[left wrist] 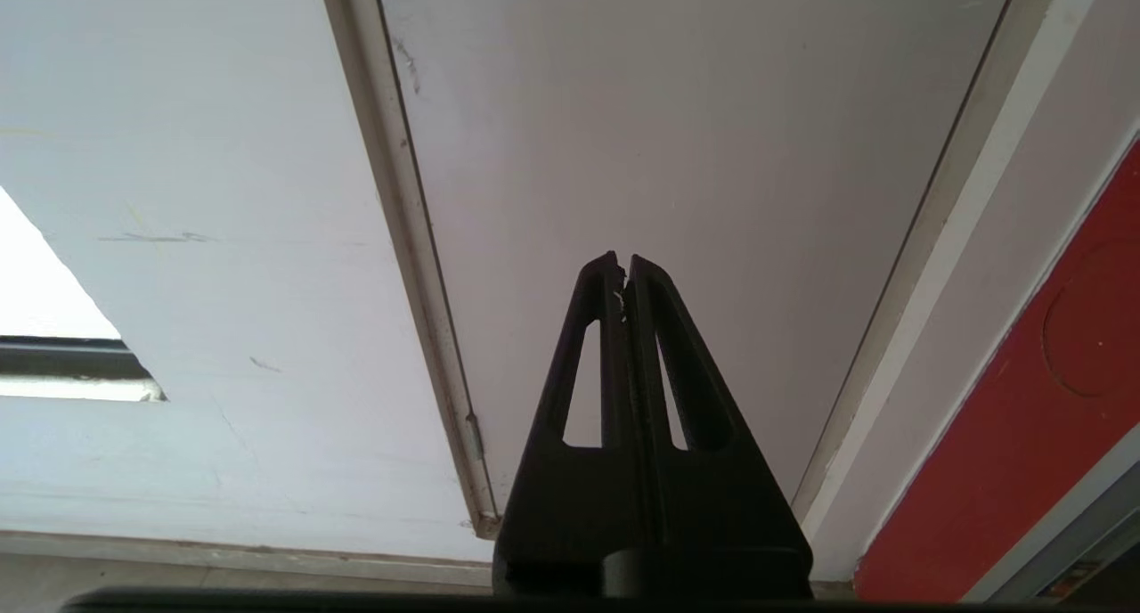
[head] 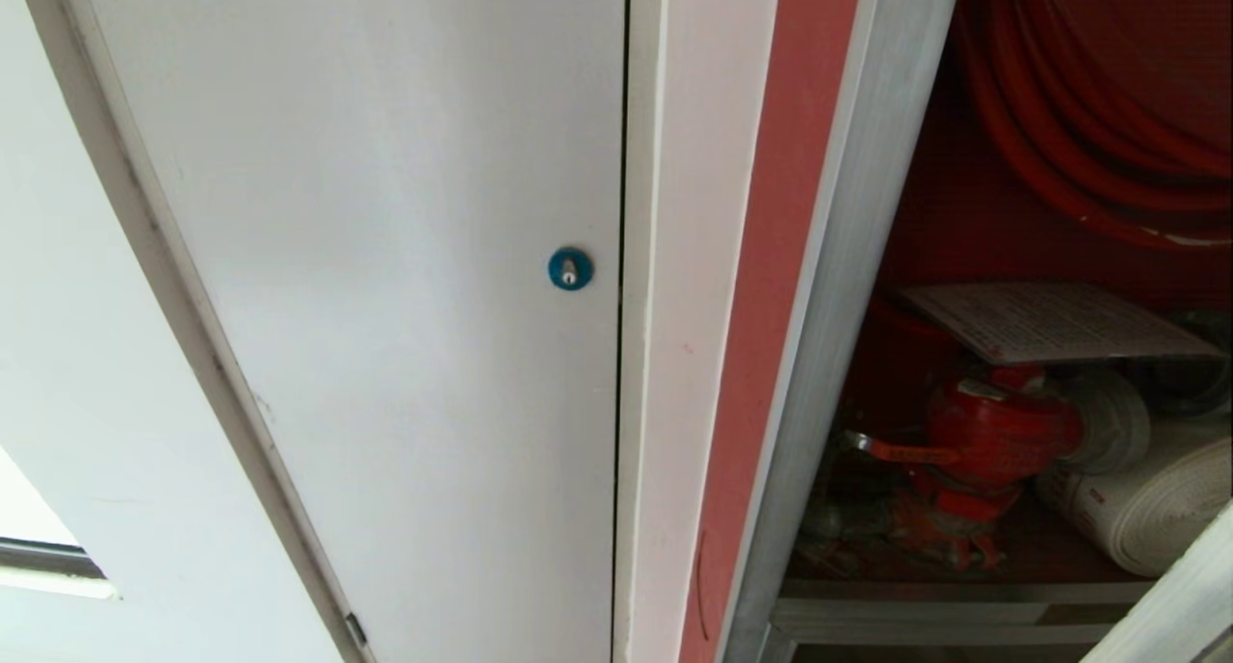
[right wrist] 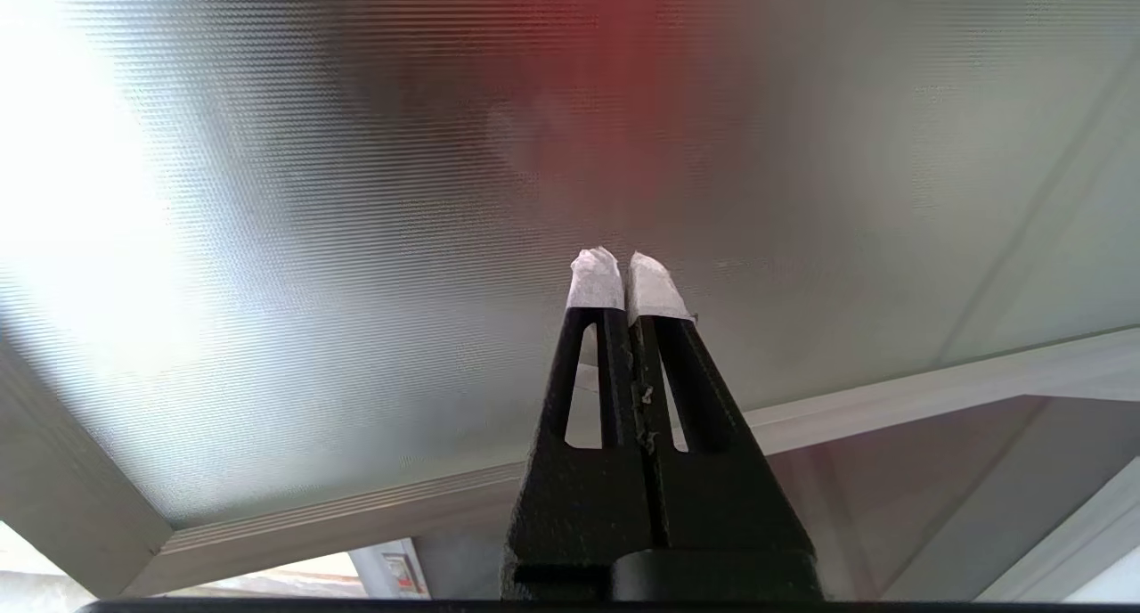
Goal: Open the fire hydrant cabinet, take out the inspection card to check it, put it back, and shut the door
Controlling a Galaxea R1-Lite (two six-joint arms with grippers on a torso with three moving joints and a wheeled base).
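The fire hydrant cabinet point(head: 848, 287) stands open at the right of the head view, red inside behind its aluminium frame. The inspection card point(head: 1050, 321) lies flat on top of the red valve point(head: 992, 432), below the red hose reel point(head: 1088, 114) and beside the white rolled hose point(head: 1156, 509). In the right wrist view the door point(right wrist: 356, 239) fills the picture as ribbed tinted glass above its aluminium frame bar point(right wrist: 356, 515). My right gripper point(right wrist: 628, 265), tips wrapped in white tape, is shut and empty just short of that glass. My left gripper point(left wrist: 622, 261) is shut and empty. Neither arm shows in the head view.
A white door point(head: 385, 258) with a blue lock point(head: 570, 269) fills the left and middle of the head view; my left gripper points at that white door point(left wrist: 668, 150). A red wall strip point(head: 771, 306) runs between it and the cabinet. An aluminium edge point(head: 1180, 596) crosses the bottom right corner.
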